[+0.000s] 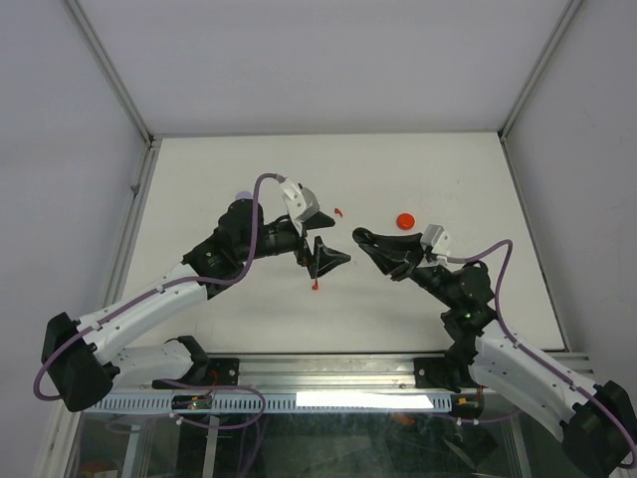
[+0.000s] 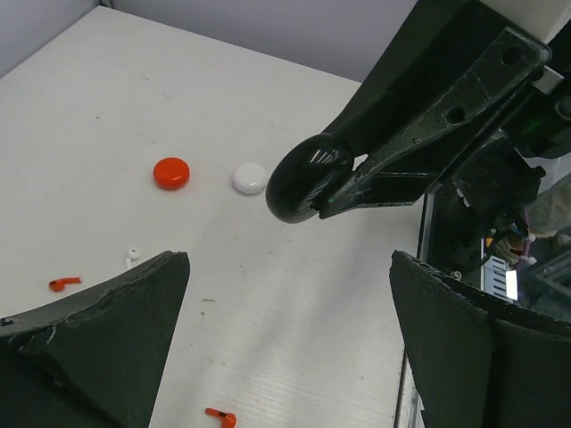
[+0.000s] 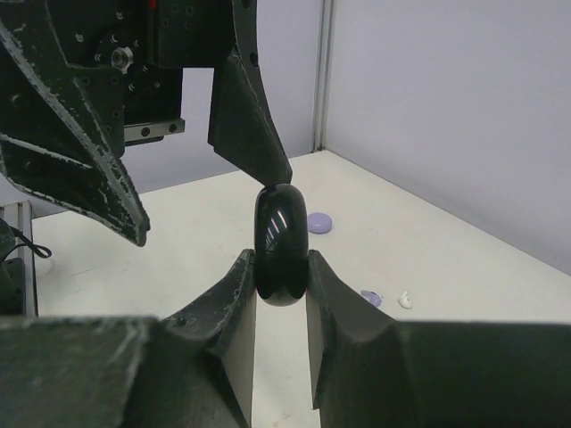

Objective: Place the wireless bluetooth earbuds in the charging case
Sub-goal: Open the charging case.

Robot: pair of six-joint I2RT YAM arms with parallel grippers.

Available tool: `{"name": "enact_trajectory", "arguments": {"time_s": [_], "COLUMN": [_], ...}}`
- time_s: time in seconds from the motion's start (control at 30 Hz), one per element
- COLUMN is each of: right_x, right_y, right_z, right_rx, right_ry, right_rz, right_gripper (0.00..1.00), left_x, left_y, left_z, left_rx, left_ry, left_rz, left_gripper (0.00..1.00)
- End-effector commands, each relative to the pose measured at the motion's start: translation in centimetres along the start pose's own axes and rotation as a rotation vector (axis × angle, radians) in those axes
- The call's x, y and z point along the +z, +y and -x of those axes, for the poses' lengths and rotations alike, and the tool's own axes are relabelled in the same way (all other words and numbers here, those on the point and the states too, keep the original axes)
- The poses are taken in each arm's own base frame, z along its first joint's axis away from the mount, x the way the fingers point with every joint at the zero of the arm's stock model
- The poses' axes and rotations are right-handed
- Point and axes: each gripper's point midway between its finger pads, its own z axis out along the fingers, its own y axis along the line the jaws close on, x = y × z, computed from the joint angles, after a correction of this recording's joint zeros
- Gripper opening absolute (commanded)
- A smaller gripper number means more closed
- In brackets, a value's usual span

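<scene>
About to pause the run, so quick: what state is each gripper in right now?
Left gripper: open wide, holding nothing.
Right gripper: shut on the black charging case.

From above, the round lavender plastic case (image 1: 242, 194) toward the bench's left edge is mostly hidden behind the left arm. One red plastic earbud (image 1: 338, 212) and another (image 1: 316, 285) are small, their shape clear in the left wrist view. The glossy black round case (image 3: 280, 236) has its lower rim hidden between the fingers of the right hand (image 3: 281, 272).
</scene>
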Motion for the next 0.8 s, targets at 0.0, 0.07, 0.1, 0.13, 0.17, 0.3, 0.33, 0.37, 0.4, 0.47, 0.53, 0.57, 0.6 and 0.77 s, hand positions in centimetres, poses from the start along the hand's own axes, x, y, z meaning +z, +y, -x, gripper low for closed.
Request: {"name": "enact_trajectory", "arguments": {"time_s": [0.0,0.07,0.1,0.13,0.17,0.3,0.33,0.37,0.4,0.47,0.53,0.57,0.6,0.77], "right_x": [1.1,1.3,1.4,1.4,1.5,1.5,1.5,1.5,1.5,1.6,1.6,1.6,1.6,1.6], "right_y": [0.1,0.1,0.1,0.1,0.1,0.1,0.1,0.0,0.0,0.0,0.0,0.0,0.0,0.1], "right_z": [2.6,2.7,2.8,2.9,2.9,3.1,3.2,3.2,3.2,3.0,3.0,3.1,3.2,3.3], "right_rx": [-0.015,-0.015,-0.015,-0.016,-0.016,-0.020,-0.021,-0.021,-0.021,-0.019,-0.018,-0.019,-0.019,-0.015], "right_ry": [-0.050,-0.050,-0.052,-0.053,-0.054,-0.064,-0.067,-0.067,-0.066,-0.062,-0.060,-0.062,-0.063,-0.051], "right_rz": [0.020,0.020,0.020,0.020,0.021,0.021,0.022,0.021,0.021,0.021,0.021,0.022,0.021,0.021], "right_gripper": [0.00,0.00,0.00,0.00,0.00,0.00,0.00,0.00,0.00,0.00,0.00,0.00,0.00,0.00], "left_x": [0.4,0.7,0.8,0.9,1.1,1.5,1.6,1.7,1.7,1.7,1.6,1.4,1.2,0.6], "left_y": [-1.4,-1.2,-1.1,-0.9,-0.7,-0.3,-0.3,-0.3,-0.2,-0.3,-0.4,-0.5,-0.5,-0.6], "left_z": [2.6,2.6,2.6,2.6,2.7,2.5,2.5,2.5,2.6,2.9,3.2,3.3,3.3,3.4], "left_rx": [0.063,0.063,0.062,0.061,0.060,0.051,0.049,0.046,0.044,0.046,0.046,0.043,0.041,0.038], "left_ry": [-0.076,-0.075,-0.074,-0.073,-0.073,-0.065,-0.066,-0.066,-0.069,-0.080,-0.089,-0.098,-0.101,-0.112], "left_rz": [-0.095,-0.090,-0.086,-0.080,-0.074,-0.068,-0.067,-0.068,-0.067,-0.073,-0.083,-0.096,-0.105,-0.139], "left_gripper": [0.99,0.99,0.99,0.99,0.99,0.99,0.99,0.99,0.98,0.98,0.97,0.97,0.96,0.93]}}
